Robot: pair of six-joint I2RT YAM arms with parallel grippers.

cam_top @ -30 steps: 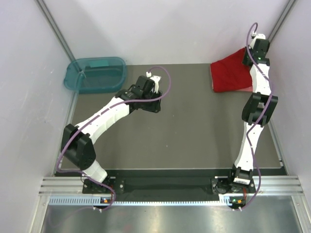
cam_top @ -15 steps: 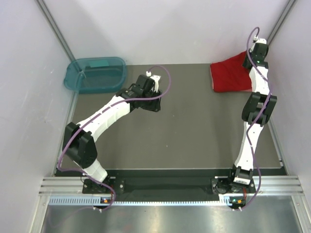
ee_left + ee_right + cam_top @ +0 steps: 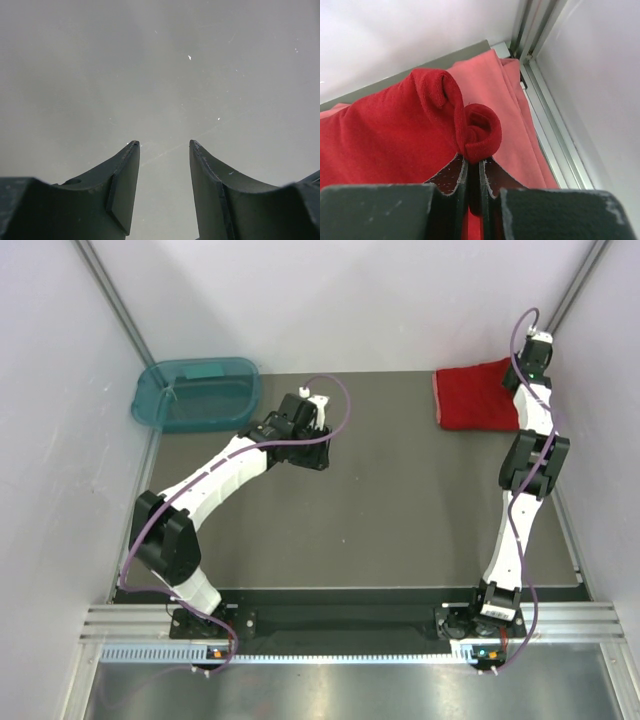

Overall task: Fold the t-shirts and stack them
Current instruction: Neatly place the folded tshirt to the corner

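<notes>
The deep red t-shirt [image 3: 475, 398] lies in the table's far right corner. In the right wrist view its edge [image 3: 470, 135] curls up out of my right gripper [image 3: 473, 159], which is shut on that cloth. The coral-pink t-shirt [image 3: 520, 125] lies flat beneath it, showing along the right side by the wall rail. From above, the right gripper [image 3: 520, 380] sits at the red shirt's right end. My left gripper [image 3: 162, 145] is open over bare grey table with nothing between its fingers; from above the left gripper [image 3: 312, 452] hangs at the table's middle left.
A teal translucent tub [image 3: 197, 392] stands at the far left corner. White walls and metal corner rails [image 3: 555, 125] close in on the right arm. The dark mat [image 3: 400, 510] covers the table between the arms.
My right gripper has lowered with the red cloth, and the lifted peak of the shirt has come down flatter. The left arm has not moved.
</notes>
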